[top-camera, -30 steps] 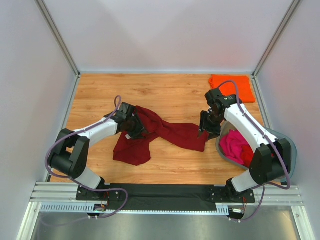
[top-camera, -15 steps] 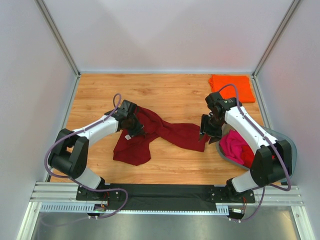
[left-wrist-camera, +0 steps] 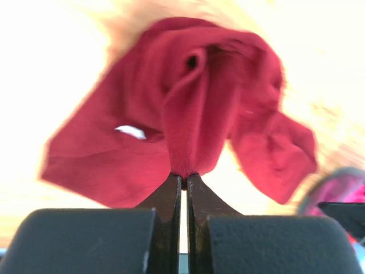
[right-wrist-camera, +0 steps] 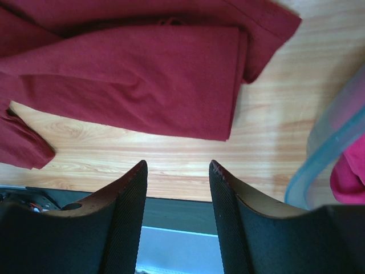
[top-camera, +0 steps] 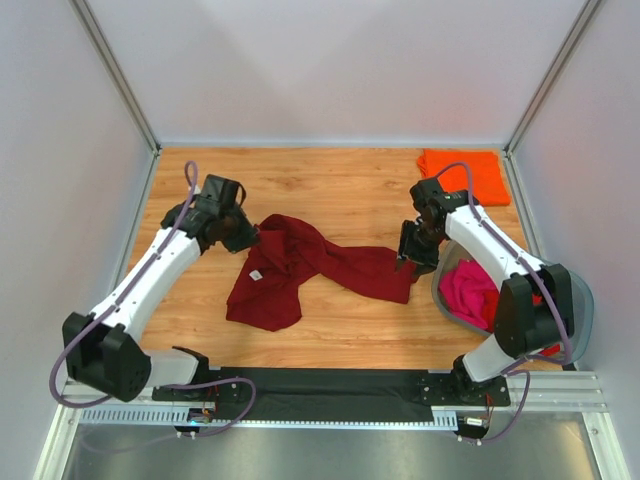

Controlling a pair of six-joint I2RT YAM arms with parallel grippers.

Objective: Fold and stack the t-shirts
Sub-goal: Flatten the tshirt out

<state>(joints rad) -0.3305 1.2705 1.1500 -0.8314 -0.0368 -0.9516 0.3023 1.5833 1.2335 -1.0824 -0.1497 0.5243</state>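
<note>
A dark maroon t-shirt [top-camera: 300, 265] lies crumpled across the middle of the wooden table. My left gripper [top-camera: 245, 235] is shut on a pinch of its left part, and in the left wrist view the cloth [left-wrist-camera: 194, 103] hangs from the closed tips [left-wrist-camera: 183, 174]. My right gripper [top-camera: 415, 258] stands open just off the shirt's right end [right-wrist-camera: 142, 80], with nothing between its fingers [right-wrist-camera: 178, 165]. A bright orange t-shirt [top-camera: 462, 172] lies folded at the back right corner. A magenta-pink t-shirt [top-camera: 468, 290] is bunched in the tub.
The grey translucent tub [top-camera: 585, 300] stands at the right edge, its rim [right-wrist-camera: 328, 148] close beside my right gripper. White walls enclose the table on three sides. A black strip and metal rail [top-camera: 330, 385] run along the near edge.
My left gripper closed on the maroon shirt and drew back to the left, lifting and stretching that part. The right gripper barely shifted.
</note>
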